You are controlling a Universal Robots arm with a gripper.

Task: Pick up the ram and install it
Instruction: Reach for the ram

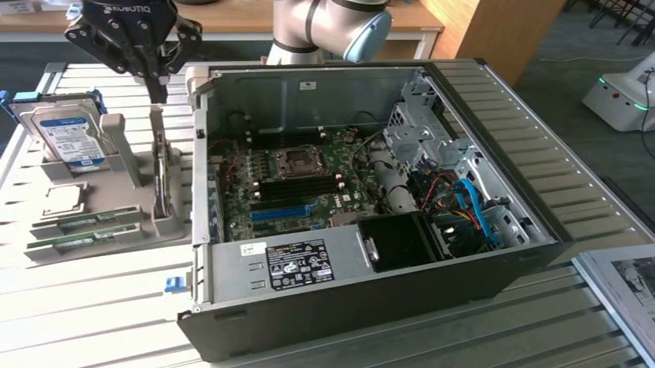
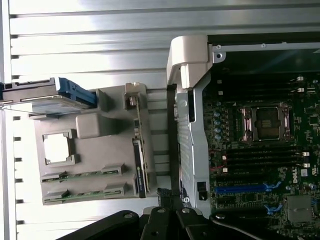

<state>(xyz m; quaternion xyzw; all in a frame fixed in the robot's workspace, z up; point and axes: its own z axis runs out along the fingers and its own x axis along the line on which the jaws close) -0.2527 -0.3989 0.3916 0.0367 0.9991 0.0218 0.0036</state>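
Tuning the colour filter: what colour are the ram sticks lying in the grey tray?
The ram sticks are green; clearest in the exterior view.

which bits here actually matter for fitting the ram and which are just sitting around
For the job: gripper, shut, above the grey holder; ram stick lying in that holder; motherboard in the open case.
Just lying about: hard drive; cpu chip; white machine at the exterior view's right.

I see bright, even room light; glare washes out the slatted bench (image 2: 90, 45) in the wrist view, while soft shadow fills the computer case (image 1: 287, 96).
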